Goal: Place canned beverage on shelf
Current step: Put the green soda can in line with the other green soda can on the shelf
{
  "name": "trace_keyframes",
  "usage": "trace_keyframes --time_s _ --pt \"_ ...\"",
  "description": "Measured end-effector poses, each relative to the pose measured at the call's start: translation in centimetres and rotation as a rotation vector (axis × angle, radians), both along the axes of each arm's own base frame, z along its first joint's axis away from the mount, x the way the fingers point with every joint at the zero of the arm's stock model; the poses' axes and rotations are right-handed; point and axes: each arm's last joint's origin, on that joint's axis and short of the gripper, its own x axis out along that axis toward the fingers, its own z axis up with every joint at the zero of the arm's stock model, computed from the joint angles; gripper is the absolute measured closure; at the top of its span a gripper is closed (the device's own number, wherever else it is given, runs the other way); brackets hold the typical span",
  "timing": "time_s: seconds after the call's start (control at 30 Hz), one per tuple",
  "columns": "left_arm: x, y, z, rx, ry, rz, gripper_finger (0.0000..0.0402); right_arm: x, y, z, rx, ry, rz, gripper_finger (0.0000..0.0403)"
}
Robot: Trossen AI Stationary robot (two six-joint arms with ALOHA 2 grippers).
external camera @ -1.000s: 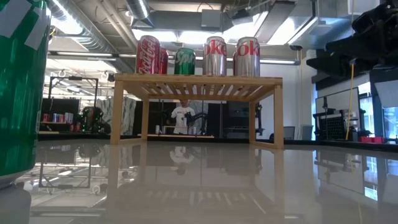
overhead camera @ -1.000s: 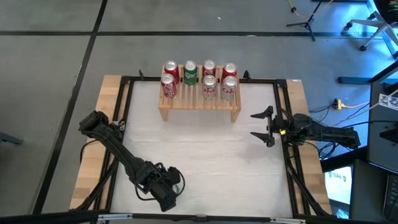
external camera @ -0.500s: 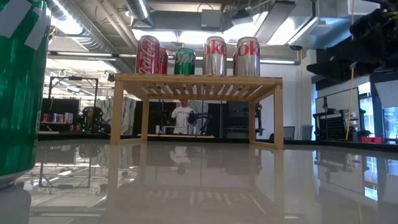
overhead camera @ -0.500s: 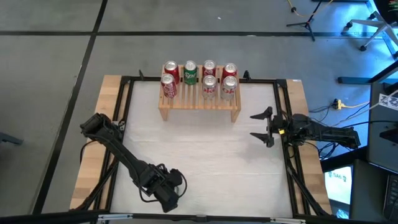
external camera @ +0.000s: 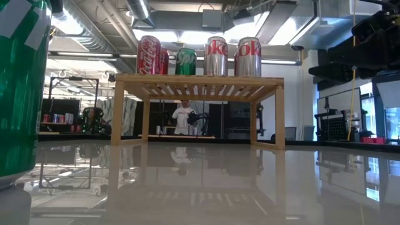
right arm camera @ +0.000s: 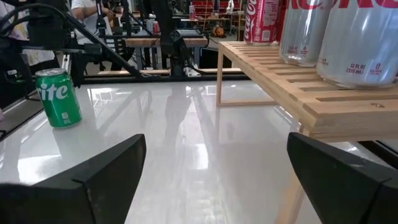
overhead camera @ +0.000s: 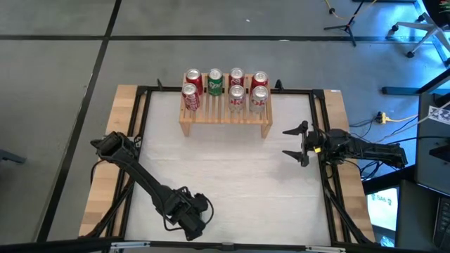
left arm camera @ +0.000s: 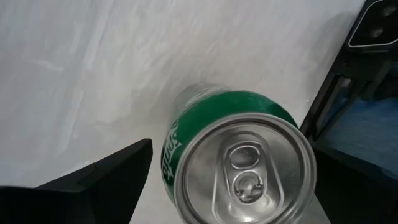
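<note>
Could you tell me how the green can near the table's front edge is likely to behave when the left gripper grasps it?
The green can stands upright with its tab unopened, so it is probably full and fairly heavy. Its smooth round wall may slip between the open left gripper's fingers. On the glossy table it would likely slide, or tip if nudged high.

overhead looking down, low level view, both sharing shelf (overhead camera: 225,112)

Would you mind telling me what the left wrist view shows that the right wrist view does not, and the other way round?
Only the left wrist view shows the green can's silver lid and pull tab from directly above, with the left gripper open around it. Only the right wrist view shows the shelf, the silver cans on it, and the open right gripper. Both show the green can standing upright on the white table.
</note>
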Motion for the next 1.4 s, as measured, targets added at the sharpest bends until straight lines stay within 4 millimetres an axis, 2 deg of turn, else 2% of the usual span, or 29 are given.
trace_keyframes --time_s 0.4,0.7,1.03,1.4 --pt "0.04 -0.02 -0.12 0.004 -0.001 0.001 0.0006 0.06 0.00 -0.06 -0.011 0.007 0.001 0.0017" --pt "0.05 -0.02 -0.11 0.004 -0.001 0.002 0.0006 0.40 -0.02 -0.39 0.020 -0.085 -0.001 0.0017" --pt "0.05 -0.02 -0.11 0.004 -0.001 0.002 0.0007 0.40 -0.02 -0.41 -0.034 -0.080 0.001 0.0017" --pt "-0.10 0.08 -0.14 0.027 0.010 -0.059 0.0068 0.40 -0.02 -0.42 -0.032 -0.078 0.001 0.0017"
